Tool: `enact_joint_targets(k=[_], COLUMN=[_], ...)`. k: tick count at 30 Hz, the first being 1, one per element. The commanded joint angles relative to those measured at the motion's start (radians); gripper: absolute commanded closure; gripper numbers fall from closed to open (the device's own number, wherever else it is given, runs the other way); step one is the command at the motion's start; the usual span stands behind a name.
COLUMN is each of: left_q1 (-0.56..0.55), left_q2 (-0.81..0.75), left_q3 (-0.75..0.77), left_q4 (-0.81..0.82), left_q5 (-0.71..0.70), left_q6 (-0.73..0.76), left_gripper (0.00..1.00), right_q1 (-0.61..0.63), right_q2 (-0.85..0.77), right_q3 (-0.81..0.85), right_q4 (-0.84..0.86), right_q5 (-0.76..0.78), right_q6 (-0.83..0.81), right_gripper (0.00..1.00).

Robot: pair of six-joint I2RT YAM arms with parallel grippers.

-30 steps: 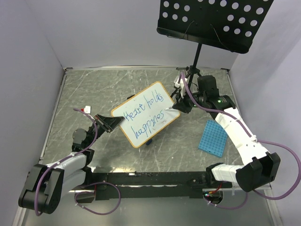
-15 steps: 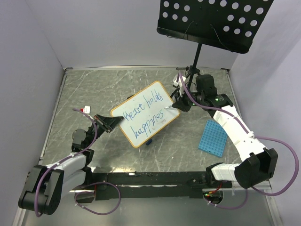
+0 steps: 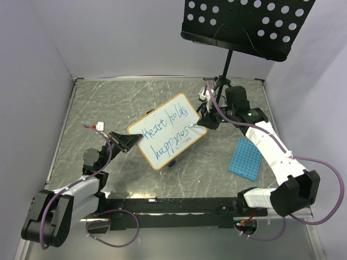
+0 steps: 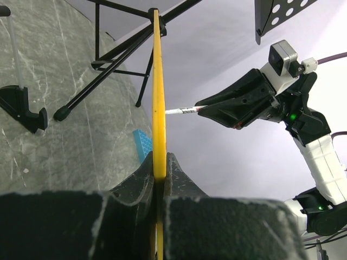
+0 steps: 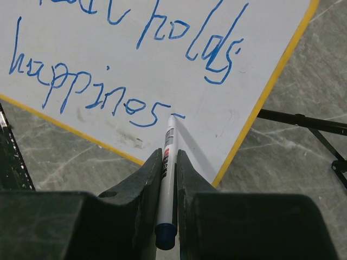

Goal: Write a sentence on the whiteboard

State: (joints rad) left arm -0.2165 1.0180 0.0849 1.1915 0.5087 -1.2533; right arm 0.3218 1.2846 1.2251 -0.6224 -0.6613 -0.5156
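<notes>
The whiteboard (image 3: 168,131) is held tilted mid-table, white with a tan-orange frame. Blue handwriting, the sentence (image 3: 162,132), reads about "heart holds happines" in two lines, also in the right wrist view (image 5: 124,59). My left gripper (image 3: 128,142) is shut on the board's left edge; the left wrist view shows the yellow edge (image 4: 158,108) between its jaws (image 4: 159,169). My right gripper (image 3: 204,122) is shut on a white marker (image 5: 168,162) with a blue end. The marker tip (image 5: 173,116) touches the board at a fresh stroke after the last letter.
A black perforated music stand (image 3: 246,24) rises at the back right, its tripod legs (image 3: 219,86) behind the board. A blue grid tray (image 3: 247,158) lies at the right. The board is held over the grey marble table.
The right gripper with the marker shifted slightly down and left along the board's right end, adding a short stroke after "happines". The left arm and board stayed still.
</notes>
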Motion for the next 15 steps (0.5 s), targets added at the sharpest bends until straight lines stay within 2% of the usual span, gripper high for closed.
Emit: enact_joint_targets(k=[1,15], left_q1=[0.003,0.005], left_q2=[-0.015,-0.022], left_q3=[0.016,0.019], left_q4=[0.169,0.16], left_q5=[0.001,0.001], left_q6=[-0.043,-0.041], left_gripper=[0.99,0.99], right_q1=[-0.001,-0.003], right_q2=[-0.002,-0.03], right_q3=[0.008,-0.016], right_q4=[-0.02,-0.033], right_q5=[-0.024,0.046], right_q6=[-0.017,-0.021], right_gripper=[1.0,1.0])
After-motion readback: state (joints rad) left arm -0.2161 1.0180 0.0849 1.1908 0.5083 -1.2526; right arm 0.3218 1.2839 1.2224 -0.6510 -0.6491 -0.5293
